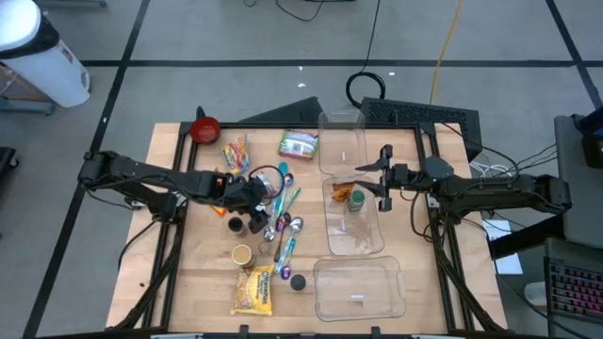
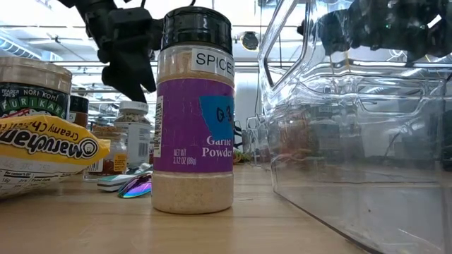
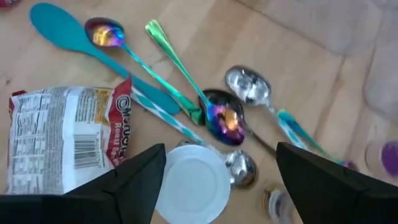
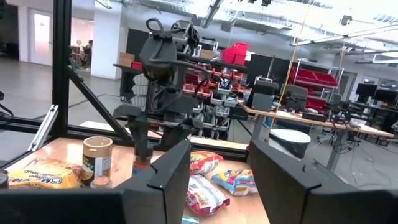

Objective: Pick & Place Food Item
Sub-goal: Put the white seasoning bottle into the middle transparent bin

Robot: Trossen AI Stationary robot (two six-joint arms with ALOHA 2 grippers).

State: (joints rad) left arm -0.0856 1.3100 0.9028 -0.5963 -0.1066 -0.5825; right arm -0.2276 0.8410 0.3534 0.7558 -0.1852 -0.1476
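The left pincer [image 3: 214,180] hangs spread and empty above a white-lidded jar [image 3: 193,185], likely rigid and slippery, best gripped across its lid sides.

Purple-labelled spice jar [image 2: 192,113], teal spoon [image 3: 65,34], yellow noodle packet [image 1: 253,289]

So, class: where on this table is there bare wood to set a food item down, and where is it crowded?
Bare wood lies along the table's left side, beside the yellow noodle packet, and between the red bowl and the left edge. The middle is crowded: spoons, jars, and the left end effector.
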